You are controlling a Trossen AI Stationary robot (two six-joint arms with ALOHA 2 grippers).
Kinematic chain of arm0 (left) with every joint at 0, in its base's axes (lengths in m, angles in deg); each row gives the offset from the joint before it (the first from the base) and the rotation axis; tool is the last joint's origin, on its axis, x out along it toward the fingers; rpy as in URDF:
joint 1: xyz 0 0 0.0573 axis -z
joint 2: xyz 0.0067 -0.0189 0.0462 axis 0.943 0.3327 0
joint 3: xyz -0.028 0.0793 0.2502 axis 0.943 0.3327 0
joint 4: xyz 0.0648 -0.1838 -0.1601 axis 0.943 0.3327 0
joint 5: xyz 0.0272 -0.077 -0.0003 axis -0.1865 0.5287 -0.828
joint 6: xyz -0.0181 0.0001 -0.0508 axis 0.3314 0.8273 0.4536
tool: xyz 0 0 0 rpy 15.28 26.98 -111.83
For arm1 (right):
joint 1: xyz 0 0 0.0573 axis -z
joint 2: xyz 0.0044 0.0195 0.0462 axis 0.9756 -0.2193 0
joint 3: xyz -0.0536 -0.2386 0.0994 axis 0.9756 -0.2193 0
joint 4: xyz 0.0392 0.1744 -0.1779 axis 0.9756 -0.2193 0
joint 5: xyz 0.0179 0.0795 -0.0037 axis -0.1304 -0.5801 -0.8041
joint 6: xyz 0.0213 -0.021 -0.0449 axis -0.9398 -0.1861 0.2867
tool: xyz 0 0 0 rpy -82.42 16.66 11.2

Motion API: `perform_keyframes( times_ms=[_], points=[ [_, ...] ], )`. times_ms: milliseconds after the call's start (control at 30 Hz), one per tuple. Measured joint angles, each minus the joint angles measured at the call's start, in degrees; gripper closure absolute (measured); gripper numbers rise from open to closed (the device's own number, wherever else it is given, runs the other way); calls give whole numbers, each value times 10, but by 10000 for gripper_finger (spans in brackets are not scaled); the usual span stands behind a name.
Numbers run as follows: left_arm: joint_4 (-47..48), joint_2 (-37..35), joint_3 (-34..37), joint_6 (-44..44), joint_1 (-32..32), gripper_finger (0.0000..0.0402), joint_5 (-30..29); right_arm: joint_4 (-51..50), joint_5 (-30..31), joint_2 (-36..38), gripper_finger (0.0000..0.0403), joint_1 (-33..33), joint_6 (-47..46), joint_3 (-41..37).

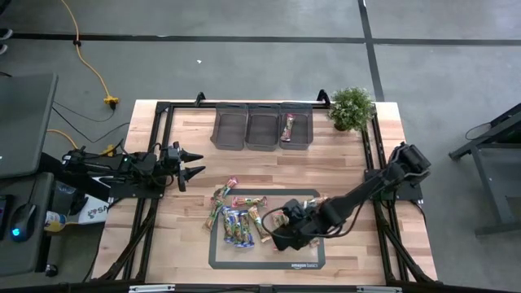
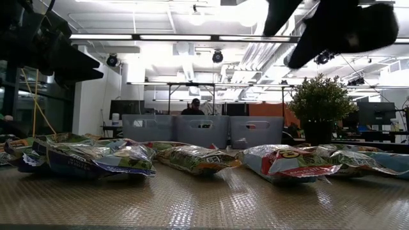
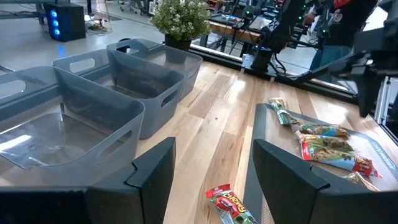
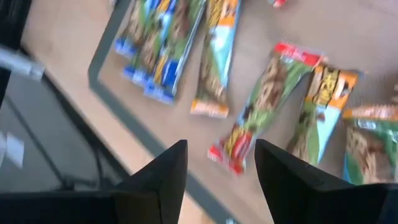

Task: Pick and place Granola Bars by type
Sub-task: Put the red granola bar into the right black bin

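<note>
Several granola bars (image 1: 236,218) in blue, green, orange and red wrappers lie flat in a loose heap on the grey mat (image 1: 305,259) near the table's front edge. In the low view the granola bars (image 2: 192,158) form a row. One red bar (image 1: 289,126) lies in the rightmost of three grey bins. My right gripper (image 1: 275,228) hangs open above the heap's right part, slanting down. In its wrist view the right gripper (image 4: 221,163) stands over a red-ended bar (image 4: 261,106), apart from it. My left gripper (image 1: 194,163) waits open at the table's left side.
Three dark grey bins (image 1: 262,129) stand side by side at the far edge, with a potted plant (image 1: 352,107) to their right. A red bar (image 3: 230,205) of the heap lies partly on bare wood just ahead of my left gripper (image 3: 214,168). Black frame rails run along the table's sides.
</note>
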Motion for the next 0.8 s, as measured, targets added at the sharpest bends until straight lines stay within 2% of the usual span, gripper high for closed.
perform_keyframes(
  times_ms=[233,333,667,800],
  points=[
    [0,0,0,0,0,190,0,16,-17,-31,231,28,-14,0],
    [0,0,0,0,0,190,0,36,-42,-32,231,41,-12,0],
    [0,0,0,0,0,190,0,176,-49,-32,231,65,48,1],
    [0,0,0,0,0,190,0,178,-47,-35,231,70,96,45]
  ],
)
